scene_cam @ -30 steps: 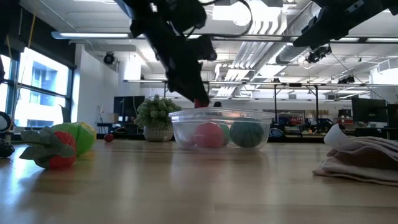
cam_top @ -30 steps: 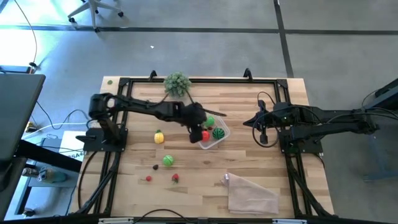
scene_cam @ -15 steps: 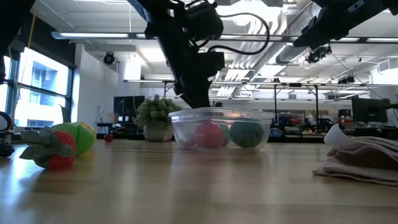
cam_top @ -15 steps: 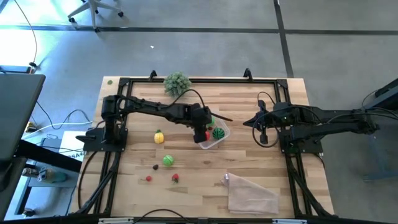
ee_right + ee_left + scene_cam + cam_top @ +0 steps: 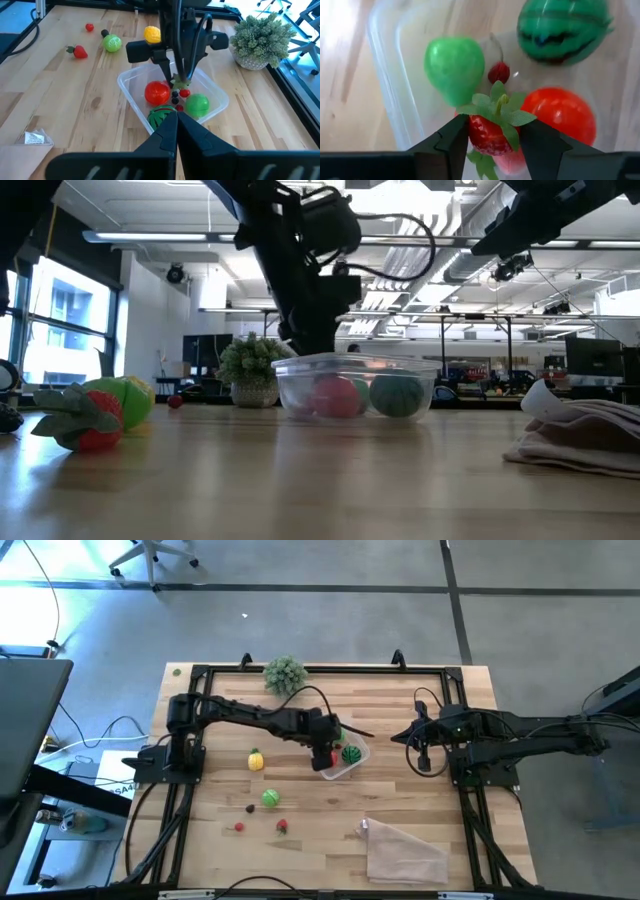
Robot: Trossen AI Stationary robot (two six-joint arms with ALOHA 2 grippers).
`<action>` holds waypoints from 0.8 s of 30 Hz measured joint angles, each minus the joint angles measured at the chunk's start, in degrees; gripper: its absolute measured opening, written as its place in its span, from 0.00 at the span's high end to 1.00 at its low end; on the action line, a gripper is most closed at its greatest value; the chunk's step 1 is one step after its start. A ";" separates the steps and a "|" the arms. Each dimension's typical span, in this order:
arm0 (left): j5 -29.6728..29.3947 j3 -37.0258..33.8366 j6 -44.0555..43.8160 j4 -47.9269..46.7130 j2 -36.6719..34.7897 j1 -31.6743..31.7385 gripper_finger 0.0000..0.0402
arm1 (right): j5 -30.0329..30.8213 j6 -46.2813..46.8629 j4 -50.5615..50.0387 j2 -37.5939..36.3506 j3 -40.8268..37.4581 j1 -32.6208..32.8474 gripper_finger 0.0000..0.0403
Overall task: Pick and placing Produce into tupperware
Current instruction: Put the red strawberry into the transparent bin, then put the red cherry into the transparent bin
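Right now the left gripper (image 5: 492,137) hangs inside the tupperware (image 5: 385,90), fingers pinching a strawberry (image 5: 487,132) by its red sides — likely light, rigid and slick, its leafy cap too soft to grab. Right gripper (image 5: 175,131) waits clamped together, holding nothing.

A clear rounded-square plastic tub (image 5: 343,762) holds a striped green melon ball (image 5: 563,29), green pear (image 5: 454,66), red tomato (image 5: 560,115) and leafy red strawberry (image 5: 490,131).

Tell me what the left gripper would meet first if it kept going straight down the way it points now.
Probably the tupperware contents: the left gripper, jaws around a strawberry, points down into the tub, with the red tomato and another fruit just beneath. Depth is hard to judge.
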 joint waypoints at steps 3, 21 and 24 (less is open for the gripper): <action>-0.04 -0.05 -1.02 0.01 0.03 0.02 0.56 | 0.00 0.01 0.01 0.01 0.00 0.00 1.00; 0.91 13.09 -4.25 -17.64 0.01 -1.31 0.45 | 0.00 0.02 0.02 0.01 0.00 -0.02 1.00; 0.49 16.12 -4.25 -23.91 -0.27 -2.14 0.45 | 0.00 0.01 0.02 0.01 0.00 -0.02 1.00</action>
